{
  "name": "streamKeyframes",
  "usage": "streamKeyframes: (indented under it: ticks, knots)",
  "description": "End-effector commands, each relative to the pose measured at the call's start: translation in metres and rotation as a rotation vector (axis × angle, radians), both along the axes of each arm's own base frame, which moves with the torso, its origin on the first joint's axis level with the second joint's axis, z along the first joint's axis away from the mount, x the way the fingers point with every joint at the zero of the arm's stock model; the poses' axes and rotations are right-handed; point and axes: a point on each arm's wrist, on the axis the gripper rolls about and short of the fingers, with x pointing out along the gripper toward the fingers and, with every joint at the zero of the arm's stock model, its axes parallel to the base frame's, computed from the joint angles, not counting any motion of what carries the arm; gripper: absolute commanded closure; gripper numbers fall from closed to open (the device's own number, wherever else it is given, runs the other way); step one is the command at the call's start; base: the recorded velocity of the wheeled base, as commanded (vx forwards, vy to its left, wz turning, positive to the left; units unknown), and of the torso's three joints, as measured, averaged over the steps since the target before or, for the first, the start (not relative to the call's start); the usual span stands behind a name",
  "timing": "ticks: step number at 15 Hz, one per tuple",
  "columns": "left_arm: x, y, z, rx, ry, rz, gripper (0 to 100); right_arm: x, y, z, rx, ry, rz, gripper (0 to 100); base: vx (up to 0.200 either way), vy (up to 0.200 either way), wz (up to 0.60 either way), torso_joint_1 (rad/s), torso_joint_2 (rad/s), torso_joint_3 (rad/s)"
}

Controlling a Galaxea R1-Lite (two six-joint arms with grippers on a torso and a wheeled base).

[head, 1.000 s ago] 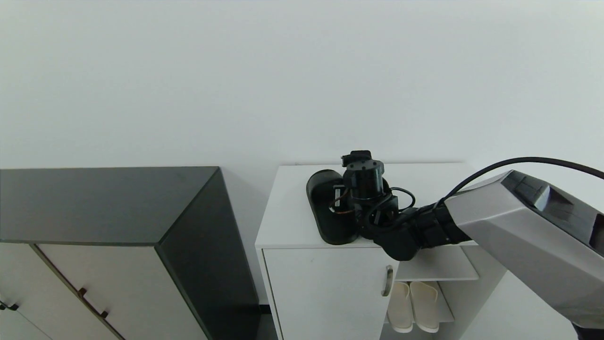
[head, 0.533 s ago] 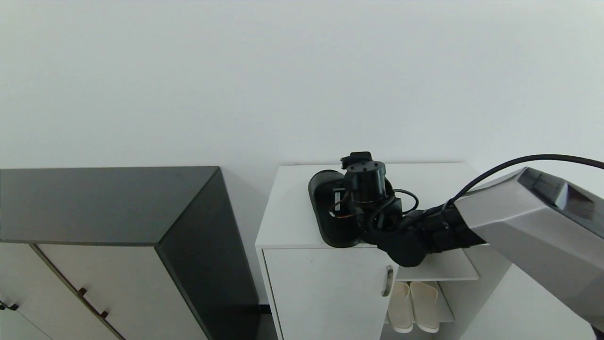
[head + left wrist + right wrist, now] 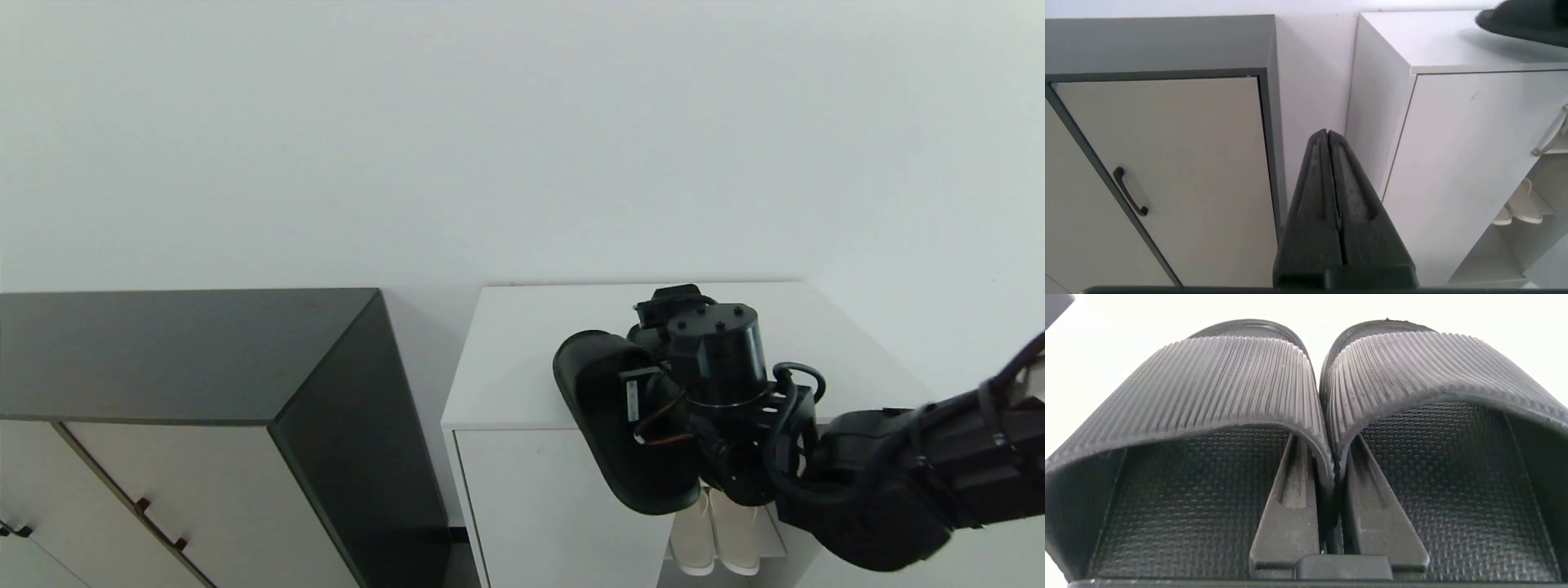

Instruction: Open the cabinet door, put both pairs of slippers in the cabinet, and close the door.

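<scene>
Black slippers [image 3: 622,433] are being carried as one bundle by the right gripper [image 3: 1323,469]. A finger is being passed under each strap, and the two inner strap walls, standing pressed together, are being pinched between the fingers, so that both shoes are being lifted in a single grasp. The pair is being held clear of the white cabinet [image 3: 522,359], just in front of the front edge of its top. It is being tilted so that one end is dipping across the upper part of the door [image 3: 539,506], a pose judged to be suiting a descent toward the opening.

White slippers [image 3: 718,531] are being stored side by side at the front edge of the lower shelf [image 3: 771,541], in the compartment standing open beside the door's handle [image 3: 1553,131]. Half of the stowing is therefore being judged done.

The left gripper [image 3: 1333,204] is being held with its fingers together and nothing between them. It is being kept low before the gap between the dark cabinet [image 3: 1159,49] and the white one, presumably out of the right arm's way.

For the next move, a lowering and a level entry into the opening are being called for. A sole catching on the door's edge or on a shelf is being judged the main risk, as is a strap slipping from the pinch.
</scene>
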Motion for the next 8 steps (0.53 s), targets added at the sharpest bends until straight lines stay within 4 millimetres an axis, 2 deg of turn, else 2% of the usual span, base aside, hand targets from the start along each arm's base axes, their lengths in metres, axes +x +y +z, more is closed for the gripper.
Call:
streamKeyframes:
  ticks: [1,6,8]
  knots:
    - [0.0000,0.0000,0.0002,-0.003,-0.001,0.000,100,-0.0174,-0.0066,0.0121,0.017,-0.017,0.024,100,0.000,0.000,0.00,0.000,0.00,0.000]
    - [0.0001,0.0000,0.0002,-0.004,0.000,0.002,100,-0.0173,-0.0066,0.0124,0.020,-0.019,0.021,100,0.000,0.000,0.00,0.000,0.00,0.000]
    - [0.0000,0.0000,0.0000,-0.004,0.000,0.002,100,-0.0175,-0.0061,0.0138,0.031,-0.034,0.022,100,-0.200,0.000,0.00,0.000,0.00,0.002]
